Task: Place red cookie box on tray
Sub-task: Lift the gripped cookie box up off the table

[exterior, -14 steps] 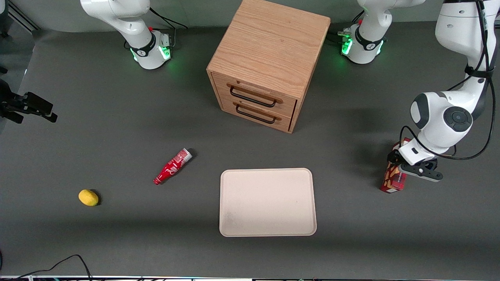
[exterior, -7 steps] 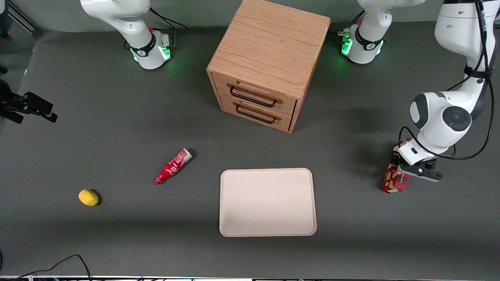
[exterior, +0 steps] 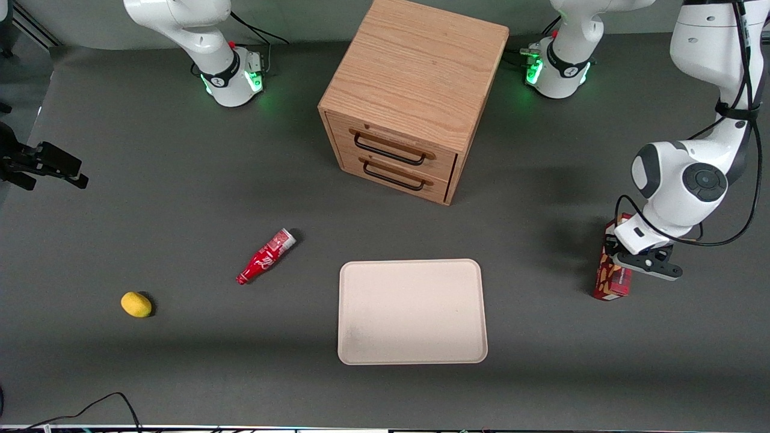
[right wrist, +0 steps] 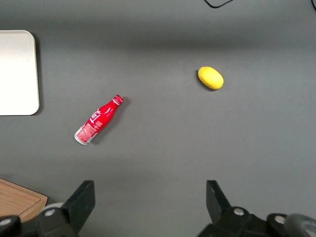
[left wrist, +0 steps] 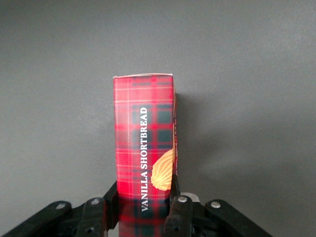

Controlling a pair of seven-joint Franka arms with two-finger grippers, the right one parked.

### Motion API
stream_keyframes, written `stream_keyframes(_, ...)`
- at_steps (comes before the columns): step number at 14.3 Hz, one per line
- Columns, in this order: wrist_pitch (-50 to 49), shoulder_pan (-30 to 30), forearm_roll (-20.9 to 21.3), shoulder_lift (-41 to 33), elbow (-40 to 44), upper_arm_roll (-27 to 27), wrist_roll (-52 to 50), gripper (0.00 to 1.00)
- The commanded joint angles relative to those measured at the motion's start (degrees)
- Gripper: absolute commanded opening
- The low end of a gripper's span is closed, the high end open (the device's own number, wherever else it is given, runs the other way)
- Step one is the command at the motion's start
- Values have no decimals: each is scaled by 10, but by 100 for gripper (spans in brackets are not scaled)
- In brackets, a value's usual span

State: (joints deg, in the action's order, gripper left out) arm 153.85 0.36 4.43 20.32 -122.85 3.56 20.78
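Gripping: claw clamps red cookie box, now straightened upright.
Remaining: lift, carry to tray.

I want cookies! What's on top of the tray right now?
Nothing lies on the tray; all of it shows. The red cookie box stands on the table toward the working arm's end, with the gripper shut on it.

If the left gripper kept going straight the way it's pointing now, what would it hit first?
The red cookie box: the left gripper already has its jaws on either side of it, seemingly closed on it. Past the box there is only the table.
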Motion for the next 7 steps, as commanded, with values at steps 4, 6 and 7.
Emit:
stream_keyframes(4, -271, -5, -6, -92, 111, -1, 11, 2)
stream_keyframes(6, -401, -11, -7, -90, 210, -1, 7, 3)
stream_keyframes(7, -460, -17, -9, -85, 267, -1, 5, 3)
